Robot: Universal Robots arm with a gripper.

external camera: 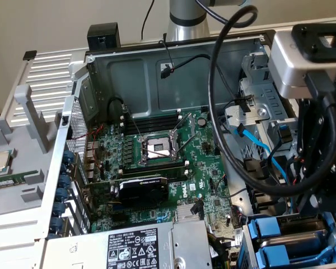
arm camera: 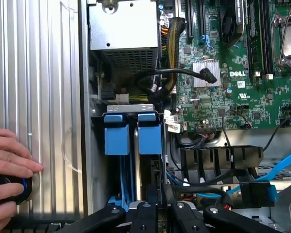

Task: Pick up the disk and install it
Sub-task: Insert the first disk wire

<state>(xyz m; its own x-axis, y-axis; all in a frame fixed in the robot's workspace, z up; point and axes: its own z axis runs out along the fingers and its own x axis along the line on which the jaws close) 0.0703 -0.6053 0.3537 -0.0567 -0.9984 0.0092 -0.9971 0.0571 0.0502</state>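
Gripper (arm camera: 155, 208) over drive bay (arm camera: 131, 108), near end of case (external camera: 157, 67), exterior view's right; jaws almost closed, can't tell if pinching anything. Disk (arm camera: 149, 138) slotted in bay beside second blue carrier (arm camera: 117, 138). Likely seating step: needs square, straight push. Motherboard (arm camera: 242, 97) beyond.

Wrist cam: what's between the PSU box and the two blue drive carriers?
Black cables loop across the gap between the PSU box and the blue drive carriers, seen in the wrist view.

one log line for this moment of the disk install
stage: at drive bay | gripper: over two blue carriers seated in bay | held: cannot tell | person's hand: on black round object
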